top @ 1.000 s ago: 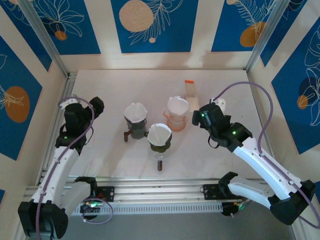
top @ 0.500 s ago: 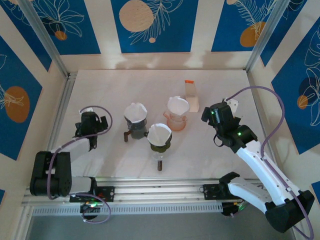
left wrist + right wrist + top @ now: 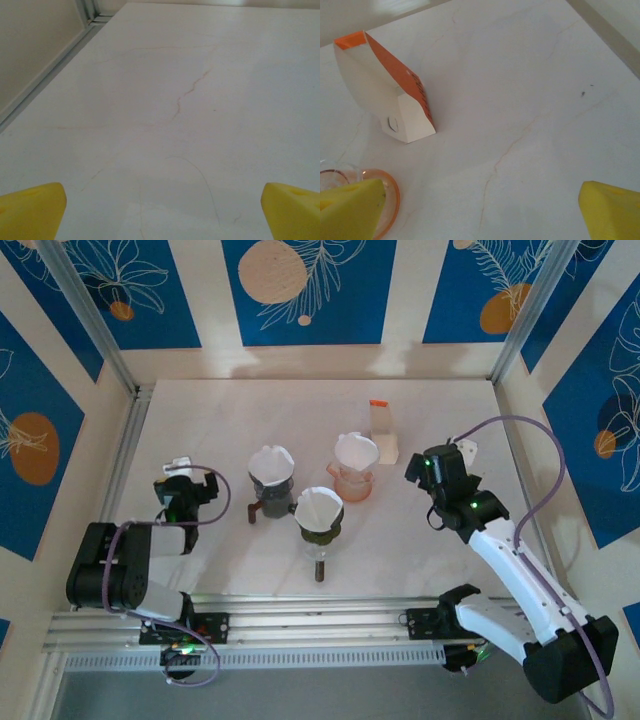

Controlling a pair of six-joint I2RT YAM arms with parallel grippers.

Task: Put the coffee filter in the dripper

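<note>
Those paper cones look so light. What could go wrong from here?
The right gripper, open, sits close to the orange dripper and the orange-and-white carton; a careless sweep might tip either. Reaching for the grey dripper could dislodge the filter in the dark dripper right beside it.

- Table (image 3: pixel 190 90): white marble with faint tan veins.
- Box (image 3: pixel 385 100): white, with an orange top and side.
- Wall panels (image 3: pixel 300 290): blue, with peach and orange circles and white leaf outlines.
- Orange dripper (image 3: pixel 351 485): translucent.
- Grey dripper (image 3: pixel 268 504): dark.
- Paper filters (image 3: pixel 357 452): white.
- Fingertips (image 3: pixel 30 210): yellow.
</note>
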